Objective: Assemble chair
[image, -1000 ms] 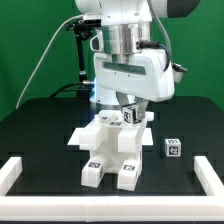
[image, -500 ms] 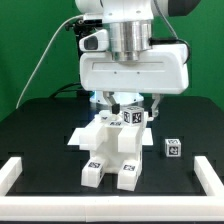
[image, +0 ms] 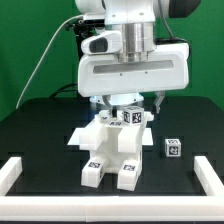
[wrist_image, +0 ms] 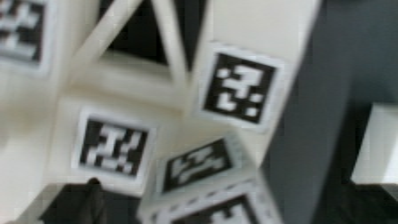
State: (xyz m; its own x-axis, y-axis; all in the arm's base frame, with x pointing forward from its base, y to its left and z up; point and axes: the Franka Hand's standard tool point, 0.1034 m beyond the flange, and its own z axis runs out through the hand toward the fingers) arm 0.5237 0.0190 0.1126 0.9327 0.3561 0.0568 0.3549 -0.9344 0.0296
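The white chair [image: 112,146] stands partly built in the middle of the black table, two legs toward the front and tagged blocks on top. My gripper [image: 130,104] hangs just above its tagged top piece [image: 126,118], open, with one finger on each side and nothing held. A loose white cube [image: 173,147] with a tag lies at the exterior view's right of the chair. The wrist view is filled by close, blurred tagged chair faces [wrist_image: 240,85], with two dark fingers [wrist_image: 86,205] at the picture's bottom edge.
White border rails run along the table's edge at the exterior view's left [image: 14,171], front [image: 110,216] and right [image: 211,176]. Cables and a dark stand [image: 78,55] rise behind the arm.
The jaws have opened and let go of the tagged piece on top of the chair. The hand has stayed at the same height; the chair and the cube have stayed put.
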